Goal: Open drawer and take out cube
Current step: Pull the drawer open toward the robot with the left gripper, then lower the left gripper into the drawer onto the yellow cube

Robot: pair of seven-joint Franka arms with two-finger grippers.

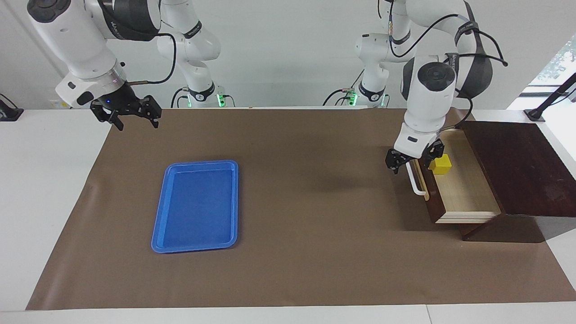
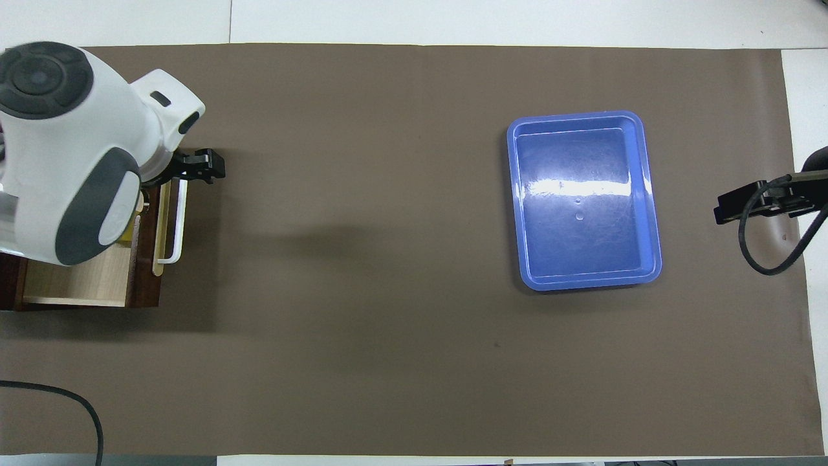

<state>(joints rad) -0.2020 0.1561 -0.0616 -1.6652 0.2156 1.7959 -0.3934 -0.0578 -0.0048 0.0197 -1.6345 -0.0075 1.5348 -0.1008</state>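
Note:
The dark wooden drawer (image 1: pixel 468 191) stands pulled open from its box (image 1: pixel 517 166) at the left arm's end of the table. Its pale inside shows. The yellow cube (image 1: pixel 441 164) lies in the drawer, close to the drawer's front and near the middle of its width. My left gripper (image 1: pixel 414 157) is open and empty. It hangs over the drawer's front, above the white handle's end farther from the robots, right beside the cube. In the overhead view the left arm hides most of the drawer (image 2: pixel 77 285); one finger (image 2: pixel 204 166) and the handle (image 2: pixel 178 223) show. My right gripper (image 1: pixel 133 118) is open and waits.
A flat blue tray (image 1: pixel 195 207) lies on the brown mat toward the right arm's end, also in the overhead view (image 2: pixel 585 200). The right gripper (image 2: pixel 763 200) hangs over the mat's edge beside the tray.

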